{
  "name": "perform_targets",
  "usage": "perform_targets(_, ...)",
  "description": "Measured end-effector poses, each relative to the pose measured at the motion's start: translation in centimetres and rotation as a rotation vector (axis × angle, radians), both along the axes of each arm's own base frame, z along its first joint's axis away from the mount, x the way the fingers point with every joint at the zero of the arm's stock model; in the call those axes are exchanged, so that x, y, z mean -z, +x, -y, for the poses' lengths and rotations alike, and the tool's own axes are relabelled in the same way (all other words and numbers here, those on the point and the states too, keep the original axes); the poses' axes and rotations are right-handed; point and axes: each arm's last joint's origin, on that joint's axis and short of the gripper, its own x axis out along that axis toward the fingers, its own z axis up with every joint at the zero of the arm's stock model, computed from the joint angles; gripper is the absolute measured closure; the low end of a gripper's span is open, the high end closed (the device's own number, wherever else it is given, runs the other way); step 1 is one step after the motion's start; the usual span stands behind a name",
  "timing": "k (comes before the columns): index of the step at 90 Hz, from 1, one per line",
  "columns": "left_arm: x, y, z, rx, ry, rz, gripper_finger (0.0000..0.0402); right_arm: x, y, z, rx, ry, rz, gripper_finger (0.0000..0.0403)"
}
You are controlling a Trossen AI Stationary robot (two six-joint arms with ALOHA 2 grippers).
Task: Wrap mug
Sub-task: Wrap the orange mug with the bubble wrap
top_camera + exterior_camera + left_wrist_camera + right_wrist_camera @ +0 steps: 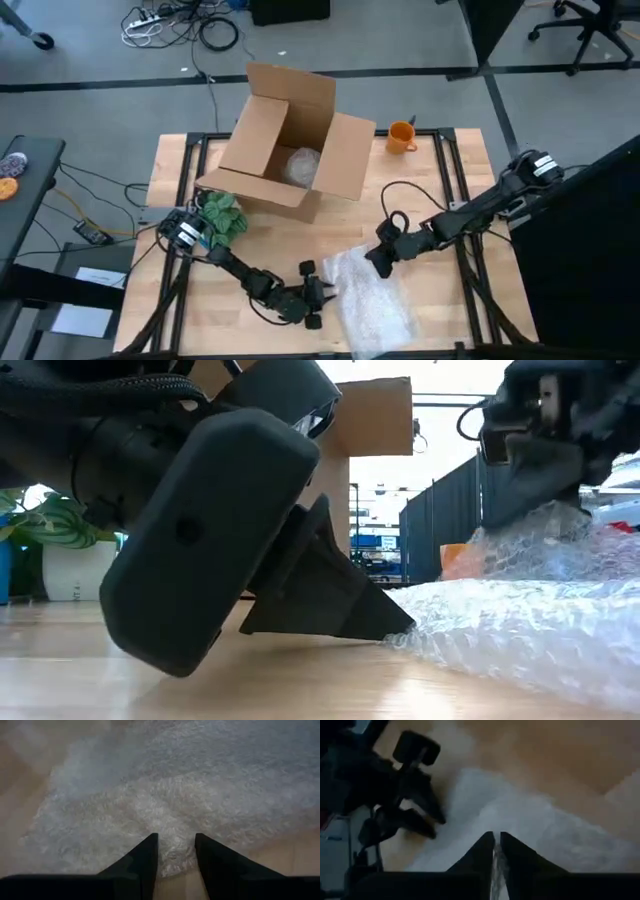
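At the near edge of the bench (180, 160) the left claw (318, 292) lies low with its fingers parted at the border of the bubble wrap (372, 295). The right claw (380, 262) is clenched on the sheet's far corner. I think both should pull it flat first. The orange mug (401, 136) stands far behind, beside the cardboard box (290, 140).

cardboard box (290, 145) blocks back, bare table (440, 215) right
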Motion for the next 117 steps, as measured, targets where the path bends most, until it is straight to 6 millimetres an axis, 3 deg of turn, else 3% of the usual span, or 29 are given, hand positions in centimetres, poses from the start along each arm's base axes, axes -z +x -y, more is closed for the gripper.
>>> perform_targets(8,-1.2,-0.4,0.2,0.032,0.045,-0.008,0.0285,-1.1,0.4,-0.8,-0.024,-0.015,0.040,0.0401)
perform_targets(21,-5.1,-1.6,1.1,0.077,0.104,0.021,0.0285,-4.3,1.6,-2.3,-0.070,-0.122,0.173,0.0403)
perform_targets(36,-8.7,-3.3,0.9,-0.040,0.190,0.056,0.0285,-7.4,2.6,-3.3,-0.107,-0.251,0.316,0.0403)
perform_targets(48,-11.8,-4.7,0.5,-0.147,0.237,0.110,0.0285,-7.7,3.5,-3.9,-0.141,-0.310,0.343,0.0403)
perform_targets(64,-14.8,-5.4,-0.2,-0.132,0.161,0.168,0.0283,-6.5,5.7,-5.3,-0.232,-0.350,0.405,0.0403)
perform_targets(76,-14.7,-4.6,-0.9,-0.045,0.163,0.128,0.0270,-6.5,7.2,-6.3,-0.302,-0.388,0.451,0.0403)
perform_targets(91,-14.0,-2.9,-2.3,0.190,0.018,0.062,0.0252,-7.3,7.8,-6.7,-0.333,-0.447,0.486,0.0403)
perform_targets(117,-14.1,-1.1,-4.4,0.127,-0.001,0.121,0.0250,-7.4,7.9,-6.3,-0.387,-0.489,0.495,0.0397)
